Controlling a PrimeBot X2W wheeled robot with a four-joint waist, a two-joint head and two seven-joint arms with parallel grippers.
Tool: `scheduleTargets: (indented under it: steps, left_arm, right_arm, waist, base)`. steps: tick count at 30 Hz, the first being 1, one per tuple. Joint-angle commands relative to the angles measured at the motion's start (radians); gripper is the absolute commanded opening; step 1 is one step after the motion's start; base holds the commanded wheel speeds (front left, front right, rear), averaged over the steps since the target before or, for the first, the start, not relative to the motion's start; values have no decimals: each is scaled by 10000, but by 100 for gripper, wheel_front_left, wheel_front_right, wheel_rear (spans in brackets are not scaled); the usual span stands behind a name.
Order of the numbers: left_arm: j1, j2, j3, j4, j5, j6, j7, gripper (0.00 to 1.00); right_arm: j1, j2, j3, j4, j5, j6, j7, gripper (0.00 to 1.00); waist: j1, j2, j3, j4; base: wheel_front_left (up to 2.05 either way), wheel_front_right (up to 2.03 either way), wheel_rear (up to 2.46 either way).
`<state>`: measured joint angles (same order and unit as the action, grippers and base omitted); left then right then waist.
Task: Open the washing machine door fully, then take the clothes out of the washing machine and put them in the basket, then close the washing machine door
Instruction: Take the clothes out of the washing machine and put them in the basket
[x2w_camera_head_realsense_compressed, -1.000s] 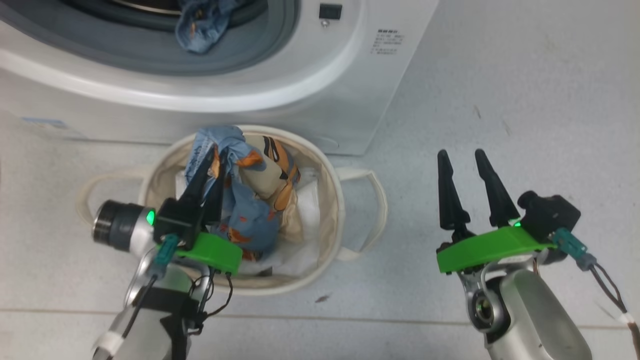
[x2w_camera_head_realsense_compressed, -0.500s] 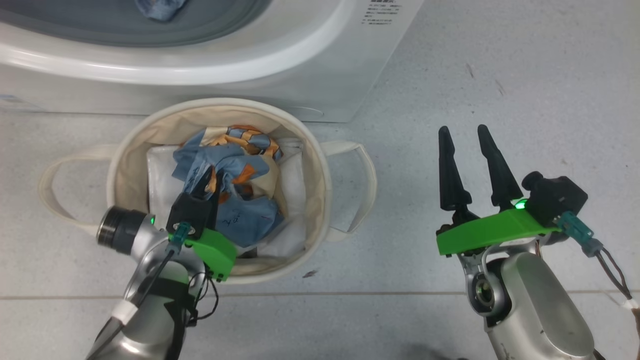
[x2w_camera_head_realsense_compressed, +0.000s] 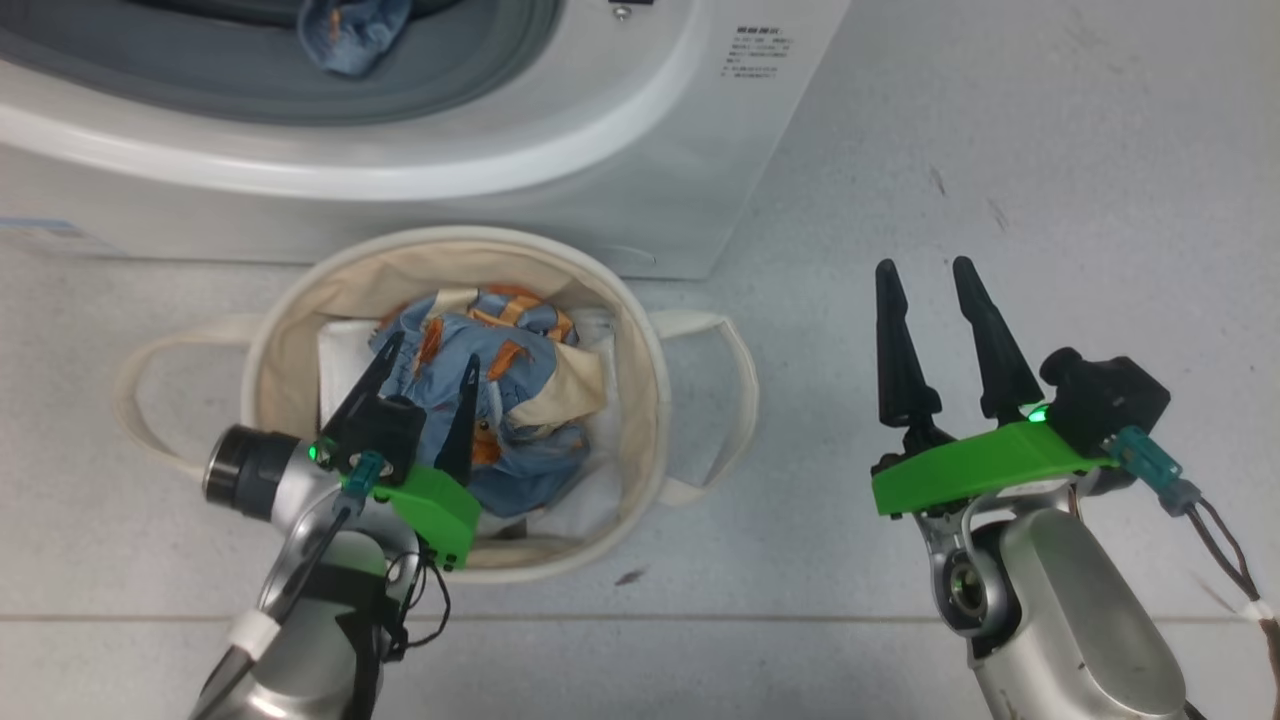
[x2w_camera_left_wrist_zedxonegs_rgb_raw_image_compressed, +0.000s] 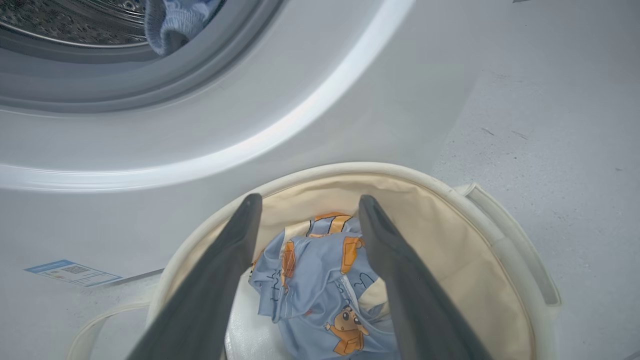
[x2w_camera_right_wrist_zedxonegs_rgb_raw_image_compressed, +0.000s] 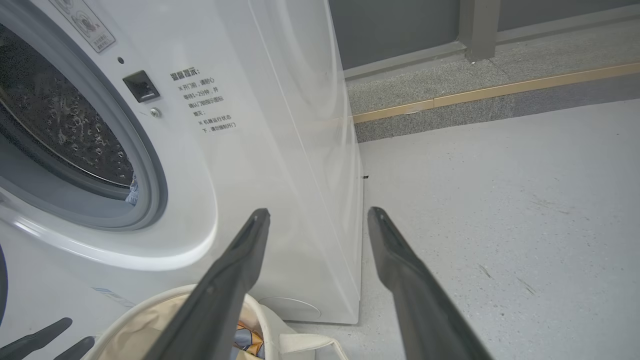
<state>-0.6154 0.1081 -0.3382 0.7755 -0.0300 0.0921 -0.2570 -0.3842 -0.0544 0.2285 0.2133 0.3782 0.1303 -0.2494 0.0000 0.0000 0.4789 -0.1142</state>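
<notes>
While poised over the basket (x2w_camera_head_realsense_compressed: 290, 330) with left gripper (x2w_camera_head_realsense_compressed: 435, 347) spread wide, empty, faced more clothes (x2w_camera_head_realsense_compressed: 350, 35) ahead in the washing machine (x2w_camera_head_realsense_compressed: 600, 150), nearer it than splayed right gripper (x2w_camera_head_realsense_compressed: 923, 264).

Left pincer (x2w_camera_head_realsense_compressed: 435, 347) and right pincer (x2w_camera_head_realsense_compressed: 923, 264) both stand with fingers spread.

My left claw (x2w_camera_head_realsense_compressed: 432, 352) hangs open over the basket (x2w_camera_head_realsense_compressed: 655, 400). Just below its fingers the clothes (x2w_camera_head_realsense_compressed: 520, 370) fill the middle, and the basket wall closes around them, so the way upward is free. Ahead of this claw the washing machine (x2w_camera_head_realsense_compressed: 600, 150) front stands as a wall, and a blue garment (x2w_camera_head_realsense_compressed: 350, 35) lies on the drum lip. My right claw (x2w_camera_head_realsense_compressed: 923, 265) has open floor (x2w_camera_head_realsense_compressed: 1050, 150) ahead and to its right.
</notes>
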Motion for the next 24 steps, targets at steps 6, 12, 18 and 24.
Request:
scheduleTargets:
  steps: [6, 12, 18, 24]
  left_arm:
    - [1019, 100, 486, -1763, -208, -65, -47, 100]
    - [2019, -58, 729, -2996, -489, -265, -47, 100]
    - [3005, -175, 1279, -4214, -655, -133, -47, 100]
    - [3847, -266, 2197, -5302, -821, 311, -47, 100]
  right_arm:
    - [388, 42, 252, -38, -24, 4, -124, 100]
    - [721, 42, 157, 91, -36, 4, -124, 100]
    - [1041, 42, 104, 69, 69, 4, -124, 100]
    - [1414, 42, 105, -70, 242, 4, -124, 100]
  waist:
    - [0, 0, -1268, 519]
    - [0, 0, -2194, 913]
    - [0, 0, -2889, 1116]
    - [0, 0, -3311, 1242]
  base:
    - [0, 0, 0]
    - [0, 0, 0]
    - [0, 0, 0]
    - [0, 0, 0]
